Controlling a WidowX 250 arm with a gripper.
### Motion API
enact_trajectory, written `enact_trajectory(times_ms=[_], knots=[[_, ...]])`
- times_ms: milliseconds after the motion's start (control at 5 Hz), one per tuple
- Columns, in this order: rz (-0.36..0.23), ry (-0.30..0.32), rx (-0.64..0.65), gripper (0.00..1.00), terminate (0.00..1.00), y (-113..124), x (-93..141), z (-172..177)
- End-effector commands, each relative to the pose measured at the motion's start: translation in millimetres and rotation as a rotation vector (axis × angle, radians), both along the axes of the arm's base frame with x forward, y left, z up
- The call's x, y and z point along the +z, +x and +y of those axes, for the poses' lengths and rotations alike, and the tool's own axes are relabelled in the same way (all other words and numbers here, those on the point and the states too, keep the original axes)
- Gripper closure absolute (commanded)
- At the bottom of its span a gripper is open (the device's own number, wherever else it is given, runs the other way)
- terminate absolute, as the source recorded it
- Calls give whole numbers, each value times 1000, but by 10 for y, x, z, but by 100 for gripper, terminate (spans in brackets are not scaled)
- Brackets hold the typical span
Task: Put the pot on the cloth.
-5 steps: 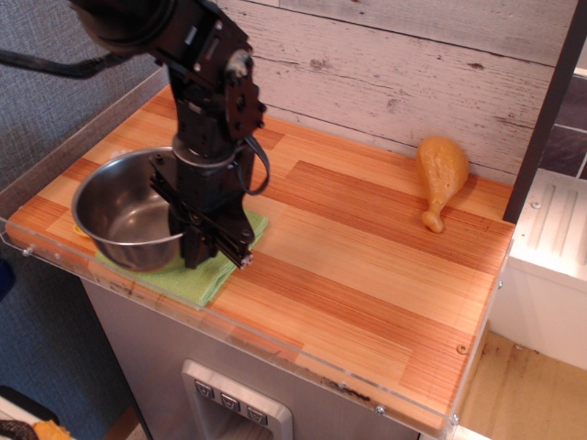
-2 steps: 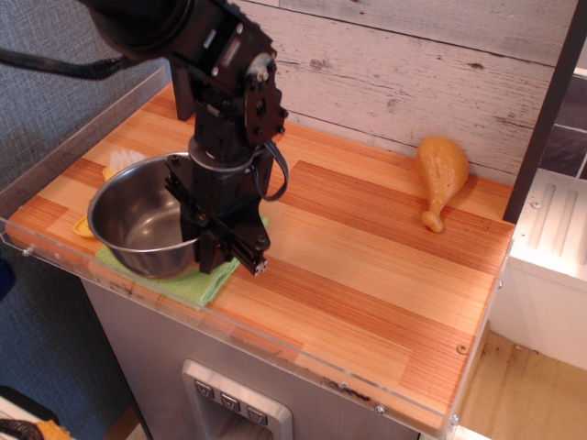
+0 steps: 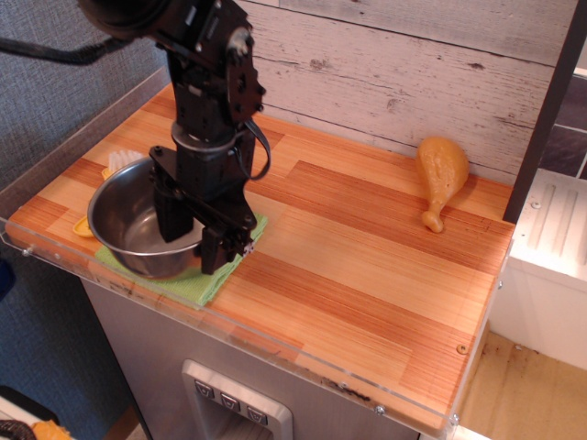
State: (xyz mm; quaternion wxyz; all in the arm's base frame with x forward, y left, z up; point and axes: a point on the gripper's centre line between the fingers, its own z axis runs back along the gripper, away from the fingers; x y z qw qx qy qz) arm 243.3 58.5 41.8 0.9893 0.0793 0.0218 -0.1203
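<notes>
Pot (image 3: 128,225) sits at the table's (image 3: 367,275) left front corner, on the green cloth (image 3: 206,280), which shows only along its front and right sides. Gripper (image 3: 197,246) straddles the pot's right rim, one finger inside, one outside; it does not pinch the rim. Risk: moving sideways before lifting clear could drag the pot off the cloth. Chicken drumstick (image 3: 440,179) lies well apart, far right.
</notes>
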Motion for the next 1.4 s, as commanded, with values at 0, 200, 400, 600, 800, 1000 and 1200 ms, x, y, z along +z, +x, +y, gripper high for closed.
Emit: enact_trajectory(times_ms=[0, 200, 400, 600, 800, 1000, 1200], knots=[[-207, -237, 70, 0, 0, -75, 663, 133], [-223, -269, 92, 0, 0, -112, 745, 186], [-193, -241, 105, 0, 0, -13, 633, 137], [-159, -107, 154, 0, 0, 12, 576, 130], [-141, -59, 179, 0, 0, 31, 529, 104], [-141, -59, 179, 0, 0, 31, 529, 104], [-141, -59, 179, 0, 100, 31, 529, 104]])
